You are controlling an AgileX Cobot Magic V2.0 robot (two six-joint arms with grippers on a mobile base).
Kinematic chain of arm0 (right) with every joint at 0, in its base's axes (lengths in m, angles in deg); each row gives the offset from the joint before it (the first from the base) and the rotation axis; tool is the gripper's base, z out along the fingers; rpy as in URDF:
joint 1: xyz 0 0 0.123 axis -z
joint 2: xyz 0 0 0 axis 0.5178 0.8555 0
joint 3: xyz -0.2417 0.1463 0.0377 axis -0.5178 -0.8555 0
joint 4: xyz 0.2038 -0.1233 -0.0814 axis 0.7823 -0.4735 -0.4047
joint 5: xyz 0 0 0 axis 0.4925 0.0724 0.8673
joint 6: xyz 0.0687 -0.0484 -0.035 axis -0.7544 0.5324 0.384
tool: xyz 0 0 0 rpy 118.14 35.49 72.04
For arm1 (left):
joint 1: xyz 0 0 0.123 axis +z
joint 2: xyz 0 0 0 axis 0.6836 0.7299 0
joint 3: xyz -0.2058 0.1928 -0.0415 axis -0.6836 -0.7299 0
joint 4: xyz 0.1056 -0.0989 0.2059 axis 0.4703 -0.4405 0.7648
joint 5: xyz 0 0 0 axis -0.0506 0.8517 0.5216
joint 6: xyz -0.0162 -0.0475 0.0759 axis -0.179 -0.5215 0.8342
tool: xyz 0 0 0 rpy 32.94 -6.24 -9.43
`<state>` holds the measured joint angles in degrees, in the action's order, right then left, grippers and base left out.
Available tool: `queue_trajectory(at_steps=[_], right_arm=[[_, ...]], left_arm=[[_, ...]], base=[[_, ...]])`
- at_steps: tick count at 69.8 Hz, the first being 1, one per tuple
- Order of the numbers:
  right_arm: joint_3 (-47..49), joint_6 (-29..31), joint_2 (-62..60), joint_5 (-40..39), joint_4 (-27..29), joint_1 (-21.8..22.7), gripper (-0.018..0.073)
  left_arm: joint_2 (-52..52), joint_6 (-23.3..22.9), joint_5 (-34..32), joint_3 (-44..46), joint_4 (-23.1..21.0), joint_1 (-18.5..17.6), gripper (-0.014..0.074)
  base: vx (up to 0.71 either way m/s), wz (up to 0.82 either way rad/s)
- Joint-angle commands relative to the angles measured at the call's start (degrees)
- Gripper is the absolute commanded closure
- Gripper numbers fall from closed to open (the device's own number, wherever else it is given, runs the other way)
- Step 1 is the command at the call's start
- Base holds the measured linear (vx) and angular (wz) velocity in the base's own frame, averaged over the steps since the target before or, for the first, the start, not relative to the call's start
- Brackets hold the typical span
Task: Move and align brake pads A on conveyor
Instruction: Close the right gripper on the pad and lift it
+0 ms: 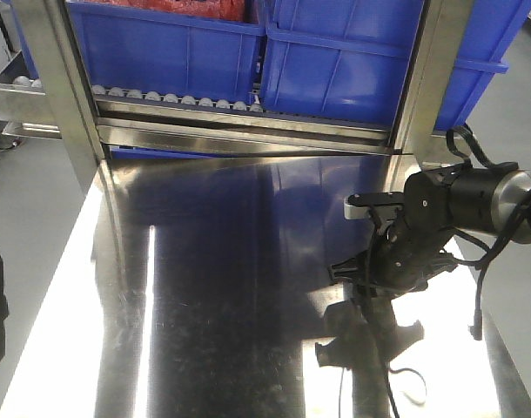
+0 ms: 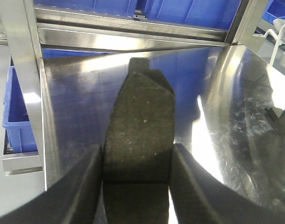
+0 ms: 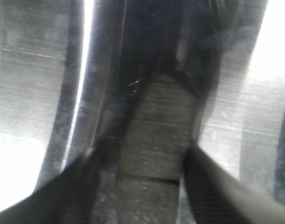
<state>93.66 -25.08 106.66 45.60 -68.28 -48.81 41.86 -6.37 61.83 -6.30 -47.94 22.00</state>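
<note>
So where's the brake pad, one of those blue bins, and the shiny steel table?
brake pad [image 2: 140, 135]: left wrist view, middle of its grey-olive friction face.
blue bin [image 1: 352, 70]: front-facing view, its front wall.
steel tabletop [image 1: 231, 296]: front-facing view, a bare patch of its surface.

The exterior front-facing camera looks down and forward over the shiny steel bench [image 1: 213, 296] toward the steel roller rack of blue plastic bins [image 1: 335, 52], with the black right arm [image 1: 448, 205] at its right edge. The left wrist camera sits low behind the left gripper [image 2: 138, 149], so close that the clamped grey-olive curved brake pad [image 2: 140, 126] fills mid-frame, facing that same rack. The right wrist camera, behind the right gripper [image 3: 140, 151] and a second brake pad [image 3: 156, 130], points steeply down at the bench, blurred.
</note>
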Motion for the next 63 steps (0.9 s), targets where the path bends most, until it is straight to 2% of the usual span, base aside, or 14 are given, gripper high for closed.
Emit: queue_trajectory(at_steps=[1, 10, 21, 37, 63], right_arm=[[1.6, -0.1, -2.2, -0.4, -0.2, 0.1, 0.0346], [1.6, -0.1, -2.2, -0.2, -0.2, 0.1, 0.0460], [1.6, -0.1, -3.1, 0.1, -0.8, 0.1, 0.0529], [-0.4, -0.1, -10.4, -2.3, -2.1, 0.1, 0.0535], [-16.8, 0.3, -34.4, -12.1, -3.6, 0.1, 0.0535]], left_arm=[[0.0, -0.1, -5.5, 1.5, 0.1, -0.1, 0.0540], [0.0, -0.1, -5.5, 1.5, 0.1, -0.1, 0.0540], [0.0, -0.1, -5.5, 1.5, 0.1, -0.1, 0.0540], [0.0, -0.1, -5.5, 1.5, 0.1, -0.1, 0.0540], [0.0, -0.1, -5.5, 1.5, 0.1, -0.1, 0.0540]], base=[[0.00, 0.00], [0.00, 0.00], [0.00, 0.00], [0.00, 0.00], [0.00, 0.00]])
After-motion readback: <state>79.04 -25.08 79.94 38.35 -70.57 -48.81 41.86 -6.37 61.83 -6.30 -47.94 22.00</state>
